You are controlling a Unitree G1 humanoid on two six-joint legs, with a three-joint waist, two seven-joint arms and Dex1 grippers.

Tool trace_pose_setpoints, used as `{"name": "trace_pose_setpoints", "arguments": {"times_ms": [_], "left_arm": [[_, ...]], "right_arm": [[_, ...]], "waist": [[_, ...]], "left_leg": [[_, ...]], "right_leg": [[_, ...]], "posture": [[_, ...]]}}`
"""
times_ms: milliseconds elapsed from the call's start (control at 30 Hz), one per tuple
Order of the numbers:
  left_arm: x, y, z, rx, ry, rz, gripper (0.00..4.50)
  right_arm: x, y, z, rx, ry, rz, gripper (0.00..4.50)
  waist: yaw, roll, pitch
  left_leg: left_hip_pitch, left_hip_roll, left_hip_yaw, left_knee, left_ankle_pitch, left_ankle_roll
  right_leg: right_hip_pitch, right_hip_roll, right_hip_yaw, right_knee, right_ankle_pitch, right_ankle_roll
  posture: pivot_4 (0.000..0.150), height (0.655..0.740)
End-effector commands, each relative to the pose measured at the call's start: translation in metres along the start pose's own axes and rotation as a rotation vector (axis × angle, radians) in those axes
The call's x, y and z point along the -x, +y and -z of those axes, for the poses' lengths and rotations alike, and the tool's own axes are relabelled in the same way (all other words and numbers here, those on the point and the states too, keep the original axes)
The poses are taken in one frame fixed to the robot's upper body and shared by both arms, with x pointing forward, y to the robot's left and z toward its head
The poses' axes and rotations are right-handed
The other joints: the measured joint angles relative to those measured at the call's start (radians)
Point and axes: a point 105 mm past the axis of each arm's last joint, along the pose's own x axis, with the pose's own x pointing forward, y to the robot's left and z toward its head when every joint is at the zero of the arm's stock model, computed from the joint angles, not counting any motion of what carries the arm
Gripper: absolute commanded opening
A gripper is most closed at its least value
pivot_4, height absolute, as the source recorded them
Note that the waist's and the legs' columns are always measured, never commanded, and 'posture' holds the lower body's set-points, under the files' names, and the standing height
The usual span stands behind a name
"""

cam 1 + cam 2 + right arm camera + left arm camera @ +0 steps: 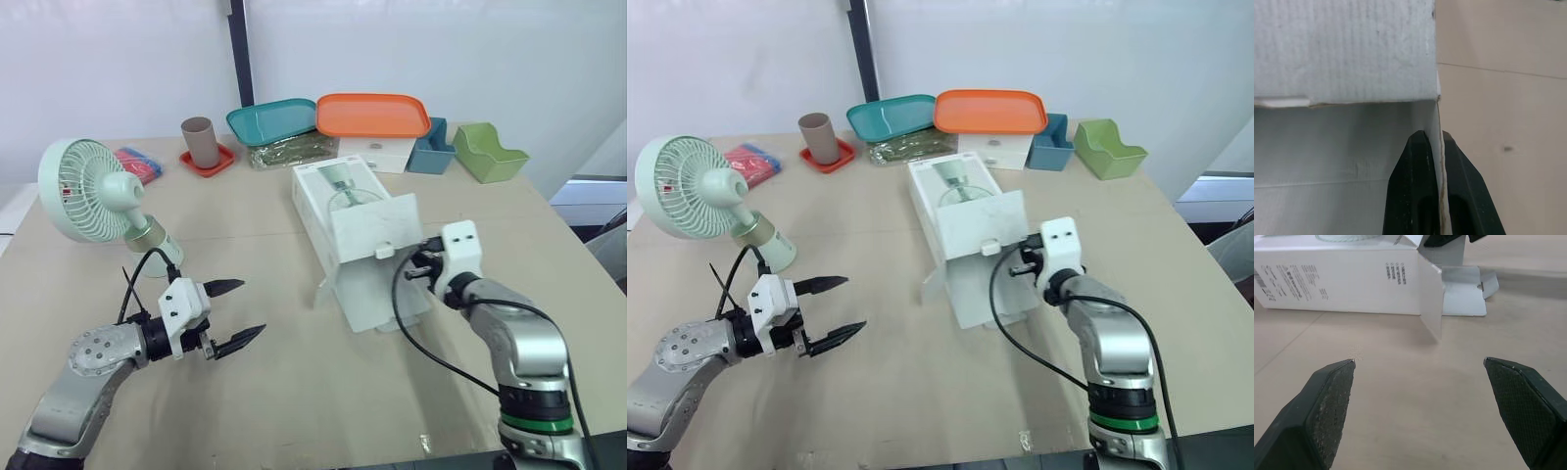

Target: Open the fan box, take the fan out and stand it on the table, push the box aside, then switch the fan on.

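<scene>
The pale green fan (pixel 93 191) stands upright on the table's left side, its cone base (pixel 157 240) on the surface. The white fan box (pixel 328 201) lies in the middle with its near end open and the lid flap (pixel 377 227) raised. My right gripper (pixel 411 266) is at the box's right side near the open end. In the right wrist view it is shut (pixel 1433 134) on the thin edge of the box wall (pixel 1347 49). My left gripper (pixel 250 307) hovers open just above the table in front of the fan, pointing at the box (pixel 1342 279), holding nothing.
Along the back stand a brown cup (pixel 201 142) on a red coaster, a teal tray (pixel 272 119), an orange tray (pixel 373 115) on a white box, a blue bin (pixel 431 147) and a green bin (pixel 488 152). A pink and blue cloth (pixel 139 164) lies behind the fan.
</scene>
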Motion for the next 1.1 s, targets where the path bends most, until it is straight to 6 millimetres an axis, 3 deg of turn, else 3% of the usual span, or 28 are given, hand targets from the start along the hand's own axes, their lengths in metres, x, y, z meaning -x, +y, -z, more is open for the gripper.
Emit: {"name": "trace_pose_setpoints", "arguments": {"times_ms": [33,367,700,967,1000,1033,1100], "left_arm": [[-0.001,-0.012,-0.006,0.001,-0.013,0.074,4.5],[-0.007,-0.003,-0.011,-0.01,-0.029,0.062,4.5],[-0.008,-0.001,-0.012,-0.011,-0.034,0.055,4.5],[-0.011,-0.004,-0.013,0.003,-0.049,0.054,4.5],[-0.011,-0.004,-0.013,0.004,-0.05,0.053,4.5],[-0.011,-0.004,-0.013,0.005,-0.051,0.052,4.5],[-0.011,-0.003,-0.013,0.006,-0.051,0.05,4.5]], "right_arm": [[0.012,-0.032,0.005,-0.017,0.019,0.116,0.04],[0.03,-0.067,0.016,-0.041,0.062,0.241,0.04],[0.038,-0.079,0.028,-0.039,0.097,0.298,0.04],[0.037,-0.071,0.024,-0.008,0.055,0.201,0.04],[0.039,-0.071,0.022,0.008,0.041,0.163,0.62],[0.04,-0.072,0.021,0.018,0.032,0.14,0.68],[0.048,-0.076,0.023,0.073,0.042,0.045,1.59]], "waist": [[0.0,0.0,0.0],[0.001,0.0,0.0],[0.003,0.0,0.0],[0.004,0.0,0.0],[0.004,0.0,0.0],[0.004,0.0,0.0],[0.003,0.001,0.001]], "left_leg": [[0.0,0.0,0.0,0.0,0.0,0.0],[0.003,0.0,0.0,0.0,-0.001,0.001],[0.004,0.0,0.0,0.0,-0.001,0.002],[0.004,0.0,0.0,0.0,-0.001,0.002],[0.005,0.0,0.0,0.001,-0.001,0.002],[0.005,-0.001,0.0,0.001,-0.001,0.002],[0.004,-0.001,0.0,0.001,-0.002,0.003]], "right_leg": [[0.0,0.0,0.0,0.0,0.0,0.0],[0.005,0.001,0.001,-0.001,-0.001,0.002],[0.006,0.001,0.002,-0.001,-0.001,0.002],[0.007,0.001,0.002,-0.002,-0.002,0.003],[0.007,0.001,0.002,-0.002,-0.002,0.003],[0.007,0.001,0.002,-0.002,-0.002,0.003],[0.007,0.001,0.002,-0.002,-0.002,0.003]], "posture": [[0.15,0.74],[0.15,0.74],[0.15,0.74],[0.15,0.74],[0.15,0.74],[0.15,0.74],[0.15,0.74]]}}
